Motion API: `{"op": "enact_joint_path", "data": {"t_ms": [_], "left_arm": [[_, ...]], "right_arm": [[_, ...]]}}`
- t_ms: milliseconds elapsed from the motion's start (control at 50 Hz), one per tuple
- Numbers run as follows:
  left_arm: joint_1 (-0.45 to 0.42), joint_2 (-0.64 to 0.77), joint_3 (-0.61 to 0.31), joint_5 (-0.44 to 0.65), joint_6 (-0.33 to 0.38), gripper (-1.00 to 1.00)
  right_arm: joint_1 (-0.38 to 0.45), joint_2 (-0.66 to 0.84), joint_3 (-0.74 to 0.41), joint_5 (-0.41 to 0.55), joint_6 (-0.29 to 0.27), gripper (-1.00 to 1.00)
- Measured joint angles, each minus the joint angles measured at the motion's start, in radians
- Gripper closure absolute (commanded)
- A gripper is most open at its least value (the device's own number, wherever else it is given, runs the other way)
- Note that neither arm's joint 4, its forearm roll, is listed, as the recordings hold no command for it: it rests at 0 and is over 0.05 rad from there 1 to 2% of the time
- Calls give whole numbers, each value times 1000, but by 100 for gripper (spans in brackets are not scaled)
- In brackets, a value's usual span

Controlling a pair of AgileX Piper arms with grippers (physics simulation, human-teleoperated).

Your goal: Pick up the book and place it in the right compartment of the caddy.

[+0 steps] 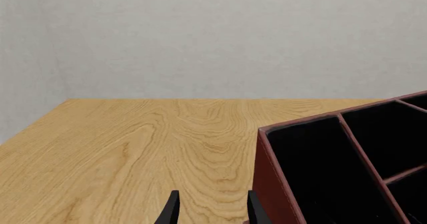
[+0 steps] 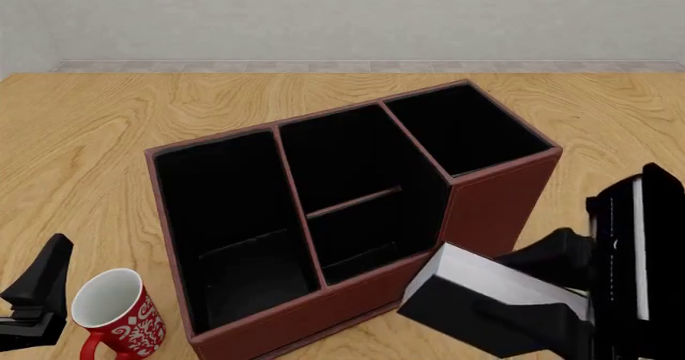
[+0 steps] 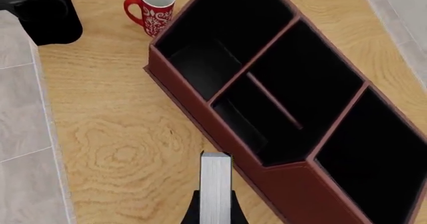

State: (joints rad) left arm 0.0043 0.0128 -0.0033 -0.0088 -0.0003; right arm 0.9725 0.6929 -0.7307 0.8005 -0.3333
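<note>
The reddish-brown caddy (image 2: 487,208) stands mid-table, its three black sections open upward. Its taller right compartment (image 2: 466,127) holds nothing. My right gripper (image 2: 541,292) is shut on the black book (image 2: 487,276), whose white page edges show. It holds the book tilted, off the table, just in front of the caddy's near right corner. In the right wrist view the book (image 3: 215,184) sits edge-on between the fingers, beside the caddy (image 3: 200,109) and short of the right compartment (image 3: 380,154). My left gripper (image 1: 213,211) is open and empty beside the caddy's left end (image 1: 267,174).
A red mug (image 2: 112,312) with white pattern stands in front of the caddy's left corner, next to my left gripper (image 2: 43,284); it also shows in the right wrist view (image 3: 153,7). The table's near edge (image 3: 50,134) runs well clear of the book.
</note>
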Motion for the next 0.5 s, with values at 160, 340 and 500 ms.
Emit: {"op": "enact_joint_path", "data": {"t_ms": [160,340,500], "left_arm": [[0,1,1,-1,0,-100],[0,0,1,0,0,-100],[0,1,1,-1,0,-100]], "right_arm": [[0,1,-27,18,-14,100],[1,3,-68,42,-33,100],[3,4,-106,62,-49,100]]}}
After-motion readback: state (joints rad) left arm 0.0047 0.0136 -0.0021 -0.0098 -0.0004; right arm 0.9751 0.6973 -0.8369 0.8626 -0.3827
